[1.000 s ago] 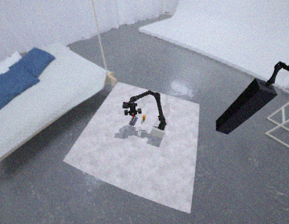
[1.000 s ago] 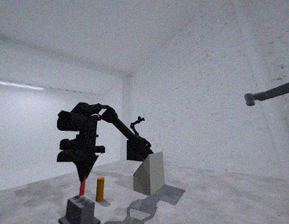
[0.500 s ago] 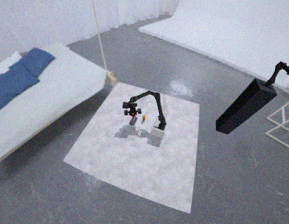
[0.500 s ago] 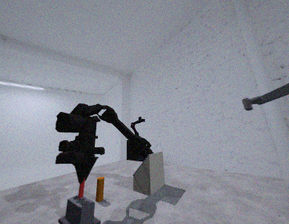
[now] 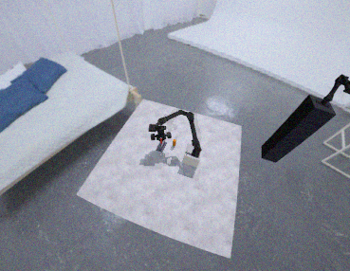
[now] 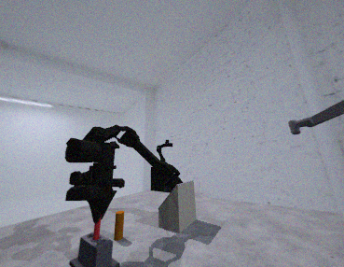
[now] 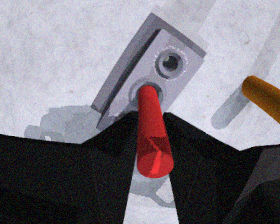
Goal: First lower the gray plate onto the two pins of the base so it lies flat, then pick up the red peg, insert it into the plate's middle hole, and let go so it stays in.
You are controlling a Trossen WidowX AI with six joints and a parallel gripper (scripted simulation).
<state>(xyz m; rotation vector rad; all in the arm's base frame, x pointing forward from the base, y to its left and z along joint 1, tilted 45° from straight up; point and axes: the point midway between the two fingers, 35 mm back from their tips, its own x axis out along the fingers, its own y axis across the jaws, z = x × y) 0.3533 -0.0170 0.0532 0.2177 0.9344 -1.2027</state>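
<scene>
While the black fingers pinch the red peg (image 7: 154, 135) (image 6: 97, 229) (image 5: 160, 141) between them, its lower end meets the middle hole of the gray plate (image 7: 176, 82); how deep it goes in, if at all, cannot be told. The peg stands nearly upright in the exterior view, directly beneath the gripper (image 6: 100, 219) (image 7: 154, 145) (image 5: 160, 139), whose fingertips point down. In the wrist view the plate lies on the gray base (image 7: 125, 62) (image 6: 96, 252) (image 5: 161, 147), with the base's rim showing past its long side. Another hole in the plate, ringed and with a pin's round top (image 7: 170, 61) inside it, is in plain sight; the far end of the plate is partly hidden by a finger, so the other pin cannot be made out.

Near the base, and apart from it, an orange cylinder (image 6: 119, 225) (image 7: 262, 95) (image 5: 174, 142) stands upright on the pale mat (image 5: 202, 204). Farther out, the black arm (image 5: 194, 130) (image 6: 149, 155) arches over from beside a light gray block with a sloping face (image 6: 186, 207) (image 5: 191, 160). Beyond the mat's edge stands a bed (image 5: 83, 85) with blue pillows (image 5: 28, 95).
</scene>
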